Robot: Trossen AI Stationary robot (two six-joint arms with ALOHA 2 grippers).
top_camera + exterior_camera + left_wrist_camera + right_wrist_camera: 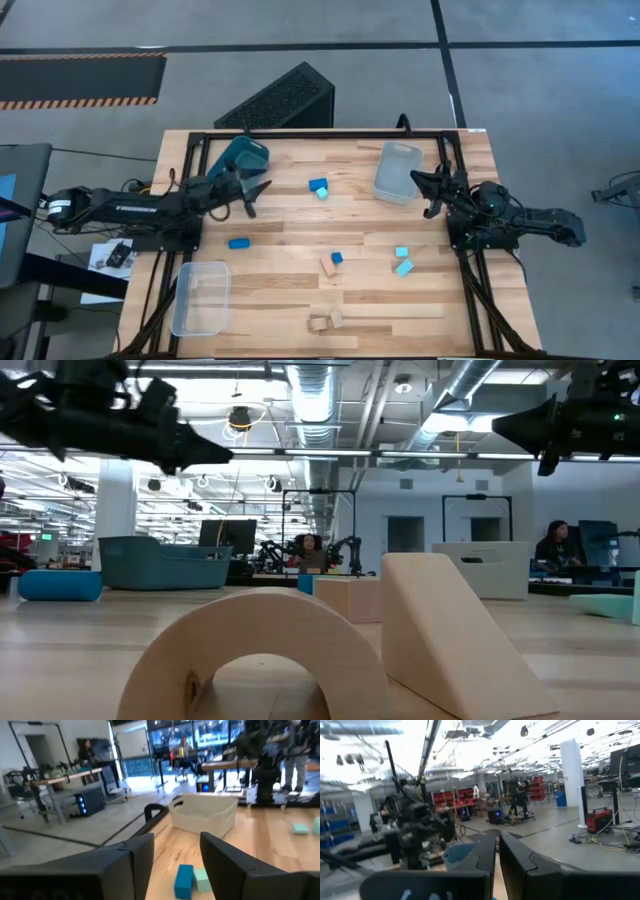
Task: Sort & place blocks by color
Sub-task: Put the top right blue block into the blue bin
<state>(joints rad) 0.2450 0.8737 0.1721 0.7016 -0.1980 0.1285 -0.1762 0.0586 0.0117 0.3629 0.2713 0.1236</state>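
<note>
Blue block (318, 185) and cyan block (322, 193) lay touching mid-tabletop, straight ahead of the nearer left gripper (256, 193), fingers parted, empty; right gripper (428, 190) nearly closed.

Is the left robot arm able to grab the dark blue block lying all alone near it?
Probably yes. The left gripper hangs open beside the teal bin, and the dark blue block lies on bare wood close by, with nothing around it or in between.

Overhead, table-level, 2 wrist views.
</note>
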